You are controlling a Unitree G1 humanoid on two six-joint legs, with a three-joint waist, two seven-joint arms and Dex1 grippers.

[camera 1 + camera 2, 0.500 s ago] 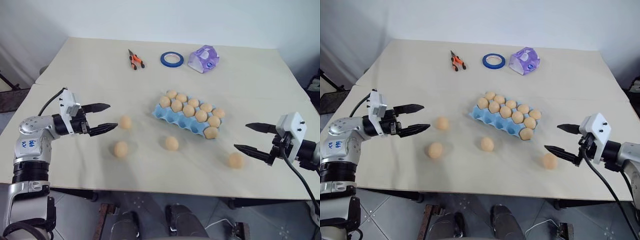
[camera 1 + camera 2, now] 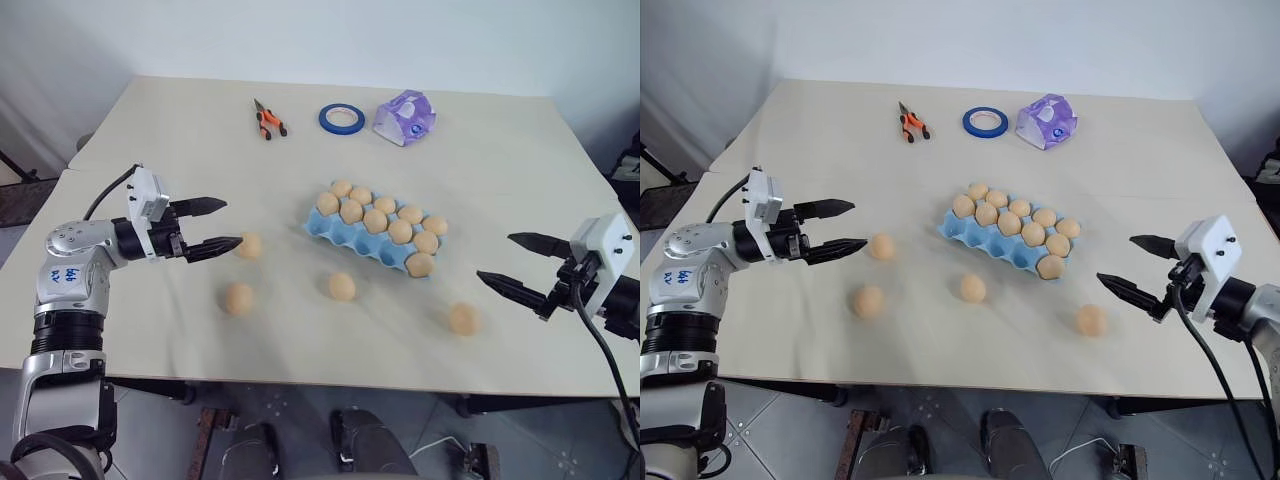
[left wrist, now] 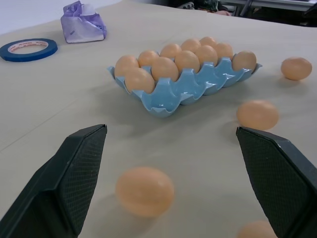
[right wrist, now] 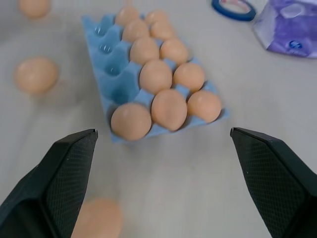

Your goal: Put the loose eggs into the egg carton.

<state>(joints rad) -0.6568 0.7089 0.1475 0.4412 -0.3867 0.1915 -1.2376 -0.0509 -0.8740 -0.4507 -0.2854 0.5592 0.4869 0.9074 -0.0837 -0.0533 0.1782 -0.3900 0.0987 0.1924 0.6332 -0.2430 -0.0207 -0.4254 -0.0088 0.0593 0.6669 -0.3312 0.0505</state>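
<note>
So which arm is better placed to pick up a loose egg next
Left, probably. The open left gripper points at a tan-orange loose egg just past its fingertips. The open right gripper sits above and beside its nearest egg, not lined up with it.

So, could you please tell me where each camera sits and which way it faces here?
Left and right eye views: on the head, looking forward and down at the beige table; both arms show, left gripper, right gripper.
Left wrist view: looks between its own open black fingers at a loose tan egg.
Right wrist view: looks between its own open fingers across the table.
All share the light blue moulded egg carton.
</note>
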